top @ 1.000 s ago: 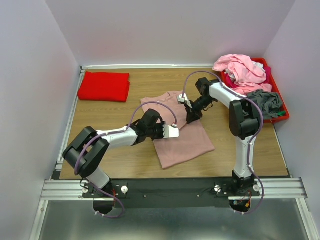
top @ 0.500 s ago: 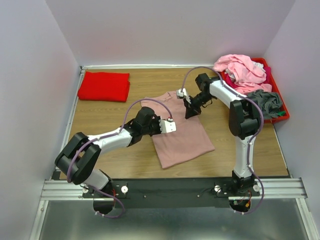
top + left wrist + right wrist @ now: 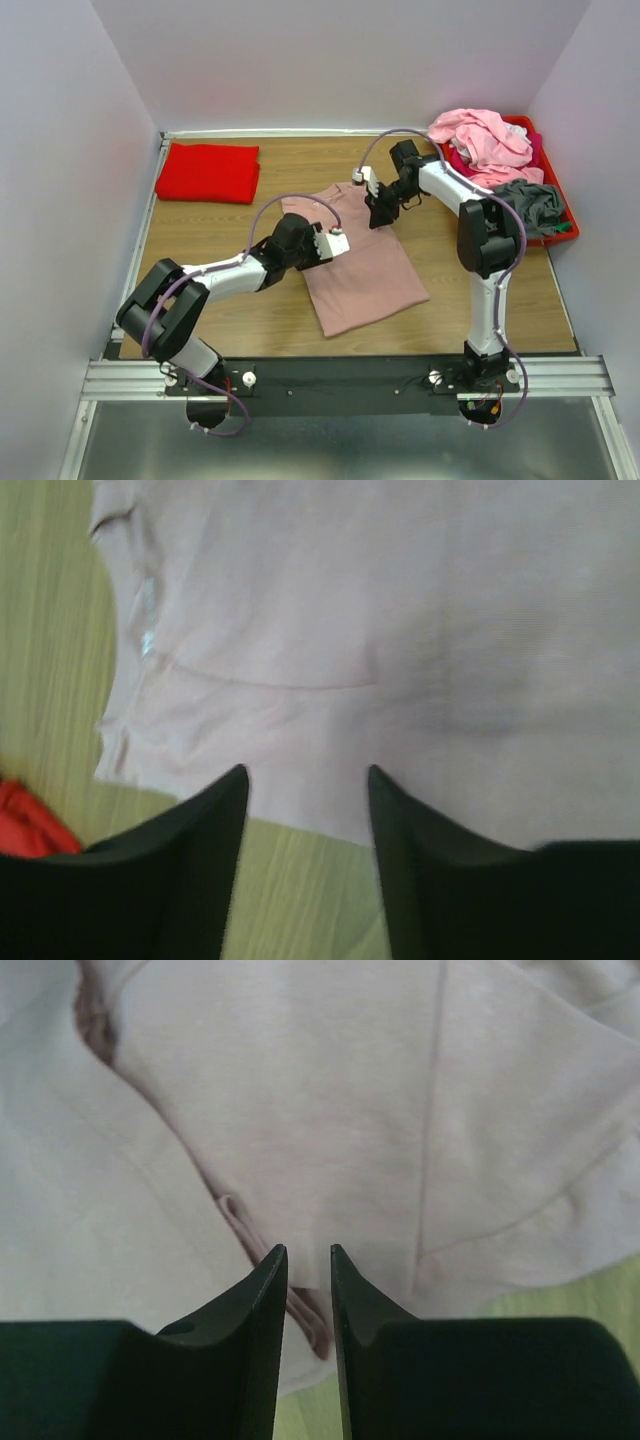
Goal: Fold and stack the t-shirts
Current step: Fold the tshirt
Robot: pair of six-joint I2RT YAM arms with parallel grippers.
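The pink shirt (image 3: 365, 275) lies flat mid-table, with a folded red shirt (image 3: 208, 172) at 10 o'clock. The left gripper (image 3: 305, 770) hangs over the pink one's 9 o'clock edge, jaws parted with nothing between them. The right gripper (image 3: 308, 1250) sits at the 1 o'clock edge, with only a slim gap and nothing in it.

The left arm (image 3: 225, 275) and right arm (image 3: 482, 305) are alike: white links between bulky black joints, on black bases (image 3: 480, 375). A lilac cable (image 3: 290, 198) loops loosely along each to a small white block (image 3: 336, 243) at the wrist. The left gripper (image 3: 305, 775) and right gripper (image 3: 308, 1250) have matte black fingers (image 3: 200, 860), broad at the root, tapering to curved tips.
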